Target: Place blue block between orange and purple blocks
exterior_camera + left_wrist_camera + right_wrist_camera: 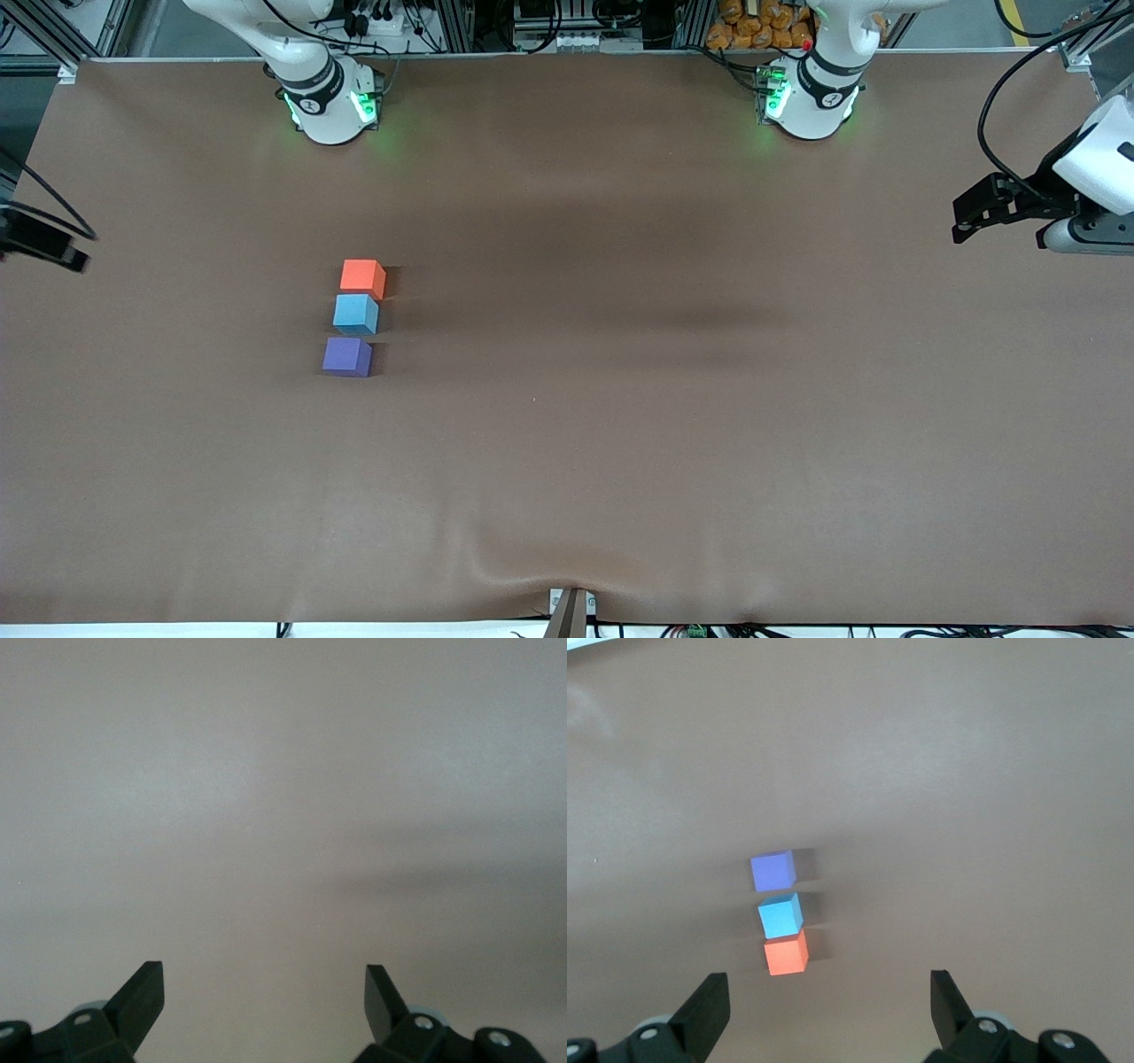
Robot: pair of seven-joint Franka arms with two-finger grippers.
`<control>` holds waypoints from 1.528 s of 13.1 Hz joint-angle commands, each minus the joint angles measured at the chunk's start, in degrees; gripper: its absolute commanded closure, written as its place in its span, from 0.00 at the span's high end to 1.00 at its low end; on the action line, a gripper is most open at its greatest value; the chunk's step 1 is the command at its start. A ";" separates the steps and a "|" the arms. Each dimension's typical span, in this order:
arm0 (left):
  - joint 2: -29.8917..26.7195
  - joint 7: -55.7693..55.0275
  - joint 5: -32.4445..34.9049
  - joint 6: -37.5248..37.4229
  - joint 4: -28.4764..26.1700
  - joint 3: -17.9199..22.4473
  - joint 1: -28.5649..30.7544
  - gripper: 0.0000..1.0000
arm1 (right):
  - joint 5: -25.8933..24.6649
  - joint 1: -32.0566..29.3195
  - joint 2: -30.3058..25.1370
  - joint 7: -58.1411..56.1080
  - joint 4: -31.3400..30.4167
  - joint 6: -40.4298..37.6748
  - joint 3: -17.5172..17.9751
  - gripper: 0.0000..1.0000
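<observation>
Blue block point(356, 314) left of frame centre, flat on table, between orange block point(363, 276) above, touching, and purple block point(346, 356) below, small gap.

blue block point(356, 314) between orange block point(363, 276) and nearer purple block point(347, 356)

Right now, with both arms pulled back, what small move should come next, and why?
Probably none beyond holding: the blue block already sits in line between the orange block and the purple block. Both pincers are open and hold nothing, the left pincer at its end of the table, the right pincer high over the blocks.
</observation>
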 commanded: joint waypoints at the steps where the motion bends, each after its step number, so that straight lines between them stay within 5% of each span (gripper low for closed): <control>1: -1.04 0.19 -0.36 -1.11 0.26 -0.12 0.35 1.00 | 0.23 0.10 -4.48 -0.82 -3.30 -1.62 -0.70 1.00; 7: -1.48 0.19 -0.36 -1.37 0.00 -0.12 0.35 1.00 | 0.32 -0.52 -17.40 -0.56 -23.24 7.06 -0.79 1.00; 20: -1.13 0.46 0.26 -2.16 2.10 -0.12 0.35 1.00 | -0.03 1.86 -16.01 -1.00 -21.68 9.62 -1.58 1.00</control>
